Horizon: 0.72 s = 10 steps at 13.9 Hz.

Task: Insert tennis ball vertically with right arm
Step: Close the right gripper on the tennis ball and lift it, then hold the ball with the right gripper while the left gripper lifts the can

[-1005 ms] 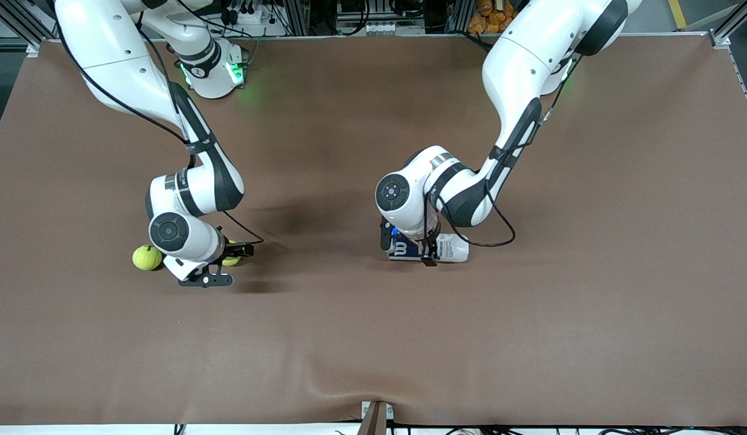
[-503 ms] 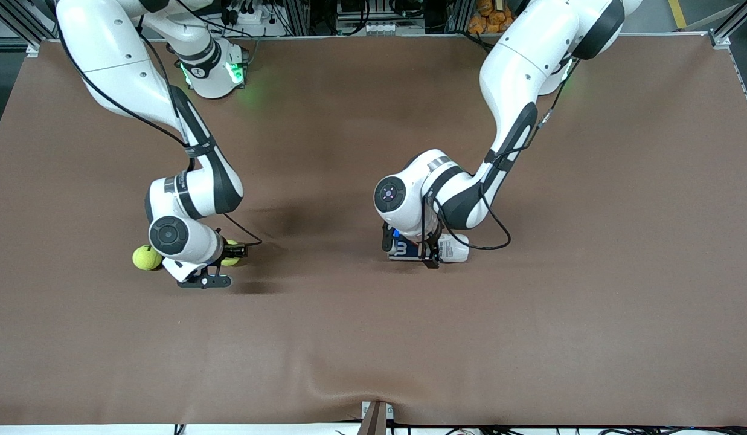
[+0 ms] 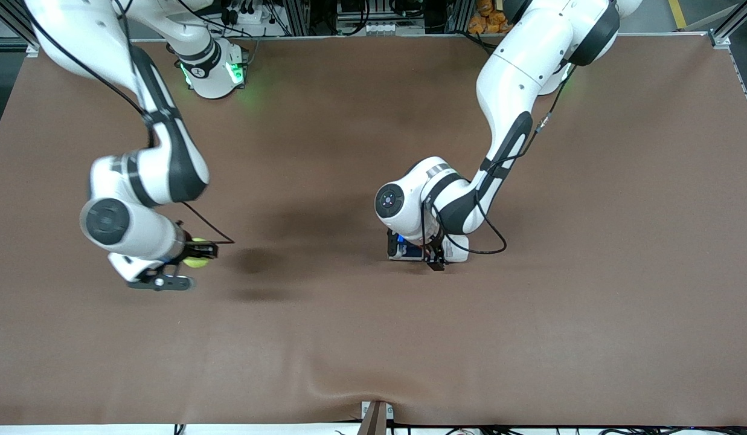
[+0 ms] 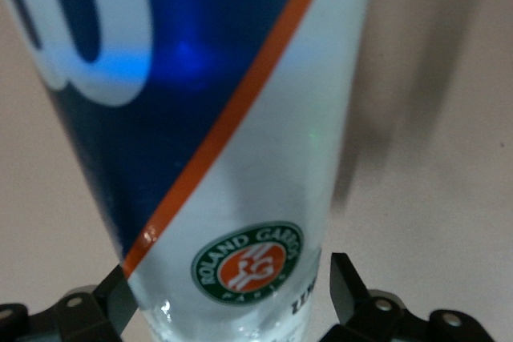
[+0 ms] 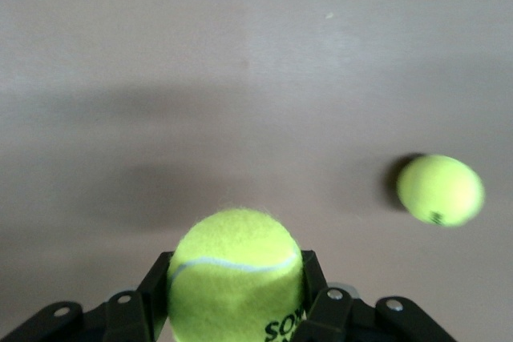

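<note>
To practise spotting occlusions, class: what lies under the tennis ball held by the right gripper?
Only bare table and a shadow lie under the tennis ball in the right gripper. A second ball rests beside that spot; the front view hides it under the right arm.

Seen from the front camera, the ball can (image 3: 455,249) lying on the brown table (image 3: 530,332) is mostly covered by the left arm's wrist, only a white end and a strip of blue label showing. In the left wrist view both of its ends are cut off. The second tennis ball (image 5: 440,190), smeared in the right wrist view, is hidden from the front.
</note>
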Motion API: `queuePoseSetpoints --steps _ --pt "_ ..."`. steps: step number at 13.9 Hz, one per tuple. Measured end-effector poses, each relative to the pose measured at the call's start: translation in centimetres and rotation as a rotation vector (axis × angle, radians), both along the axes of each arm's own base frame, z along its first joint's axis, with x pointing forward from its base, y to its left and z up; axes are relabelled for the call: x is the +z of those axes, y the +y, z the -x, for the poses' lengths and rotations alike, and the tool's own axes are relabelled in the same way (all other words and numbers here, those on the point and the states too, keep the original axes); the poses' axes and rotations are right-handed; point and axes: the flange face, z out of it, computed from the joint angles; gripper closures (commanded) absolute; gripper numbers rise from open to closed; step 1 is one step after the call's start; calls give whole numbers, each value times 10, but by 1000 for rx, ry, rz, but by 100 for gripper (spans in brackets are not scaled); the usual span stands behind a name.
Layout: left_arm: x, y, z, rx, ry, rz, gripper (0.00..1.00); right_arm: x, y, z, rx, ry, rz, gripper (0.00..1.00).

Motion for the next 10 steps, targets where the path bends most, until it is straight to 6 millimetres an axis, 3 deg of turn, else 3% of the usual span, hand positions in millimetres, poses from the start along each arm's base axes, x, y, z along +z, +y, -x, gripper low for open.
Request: queuePoseSetpoints --steps 5,7,10 --pt "-5 3 1 37 -9 -11 0 132 -10 4 -34 63 17 100" --pt "-7 4 1 47 -12 -14 0 161 -11 7 -39 62 17 100" --pt "-7 4 1 49 -13 -16 2 178 -17 8 -48 42 13 100"
